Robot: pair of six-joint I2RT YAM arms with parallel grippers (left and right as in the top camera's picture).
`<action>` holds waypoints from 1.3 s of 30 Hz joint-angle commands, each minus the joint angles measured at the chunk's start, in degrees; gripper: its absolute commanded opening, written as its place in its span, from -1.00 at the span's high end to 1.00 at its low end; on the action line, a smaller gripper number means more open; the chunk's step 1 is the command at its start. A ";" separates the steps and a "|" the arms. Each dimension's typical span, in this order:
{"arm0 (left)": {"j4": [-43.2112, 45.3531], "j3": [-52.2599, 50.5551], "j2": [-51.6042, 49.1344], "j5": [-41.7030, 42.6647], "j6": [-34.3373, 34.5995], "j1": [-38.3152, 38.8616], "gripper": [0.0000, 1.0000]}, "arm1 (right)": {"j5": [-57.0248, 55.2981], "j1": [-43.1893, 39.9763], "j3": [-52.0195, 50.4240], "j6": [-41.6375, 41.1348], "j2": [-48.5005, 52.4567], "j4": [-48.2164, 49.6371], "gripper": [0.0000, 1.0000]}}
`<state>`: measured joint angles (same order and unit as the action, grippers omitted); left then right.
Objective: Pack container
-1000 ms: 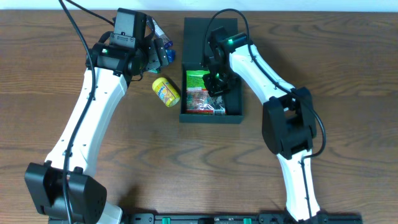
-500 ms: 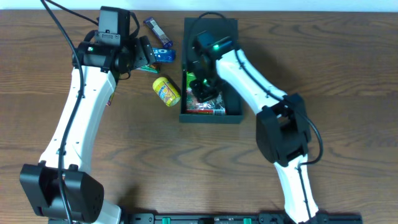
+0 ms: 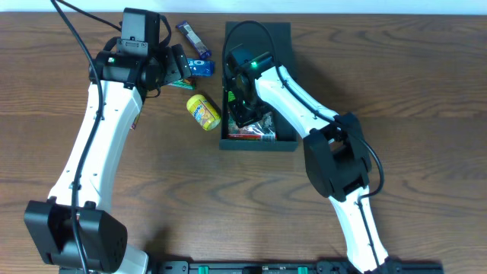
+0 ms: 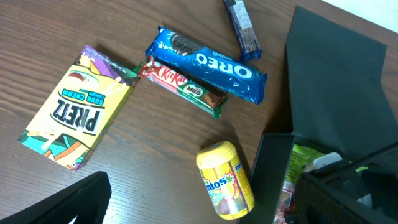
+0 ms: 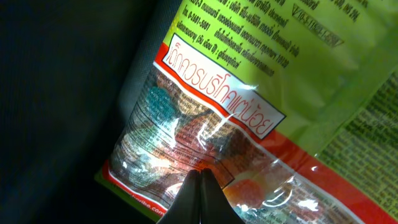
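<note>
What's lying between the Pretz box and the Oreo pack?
A KitKat bar, lying alongside the Oreo pack with one end by a corner of the Pretz box. The left wrist view shows it.

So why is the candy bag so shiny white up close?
Right wrist view: light bounces off the glossy snack packet; the container wall beside it is in dark shadow. Left wrist view: evenly lit, the Oreo pack sharp.

Even light; glare on wrapper (image 5: pixel 205 134)
</note>
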<state>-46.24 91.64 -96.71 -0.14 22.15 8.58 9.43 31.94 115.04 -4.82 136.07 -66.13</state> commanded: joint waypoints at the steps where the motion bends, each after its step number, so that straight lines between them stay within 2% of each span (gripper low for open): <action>1: -0.17 0.35 -0.31 0.17 -0.98 -0.04 -0.91 | -0.42 -0.59 1.60 -1.40 -3.56 -0.48 0.98; 7: 0.00 0.35 -0.68 0.20 -0.96 -0.04 -0.90 | -7.13 -1.03 1.40 -1.38 -7.37 -0.55 0.97; 18: -0.20 0.35 -0.70 0.20 -0.98 -0.04 -0.90 | -8.79 -1.22 -1.18 -2.03 0.98 -0.42 0.97; 23: -0.17 0.35 -0.70 0.15 -1.53 -0.04 -0.90 | -8.74 -1.29 -0.81 -2.03 1.33 -0.48 0.97; 26: 0.28 0.35 -0.70 -0.07 -3.78 -0.04 -0.91 | -7.39 -1.81 0.98 -2.01 -0.42 -2.51 0.97; 29: 2.29 0.35 -0.70 -1.44 -9.55 -0.04 -0.90 | -6.58 -2.51 2.67 -2.03 -4.52 -3.50 0.97; 32: 5.22 0.35 -1.07 -4.17 -7.39 -0.04 -0.90 | -6.60 -4.00 2.75 -2.08 -10.91 -2.25 0.97; 33: 6.45 0.35 -1.53 -5.07 -3.39 -0.04 -0.91 | -6.60 -4.63 2.75 -2.08 -12.74 -1.79 0.81; 35: 8.85 0.35 -2.91 -5.38 5.09 -0.04 -0.91 | -6.60 -5.86 2.75 -3.45 -15.30 -1.60 -0.22; 37: 12.22 0.35 -5.05 -5.38 13.49 0.04 -0.91 | -5.84 -7.06 2.75 -4.35 -16.94 -1.66 -0.82; 38: 14.73 0.35 -6.45 -5.11 18.03 0.13 -0.91 | -5.31 -7.72 2.75 -4.81 -17.57 -2.01 -0.99; 39: 17.09 0.35 -7.76 -3.80 21.29 0.20 -0.90 | -4.52 -8.24 2.75 -4.79 -17.81 -2.23 -0.99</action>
<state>-31.94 91.64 -100.75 -3.86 29.93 8.58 3.25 25.04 117.36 -7.73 119.20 -67.92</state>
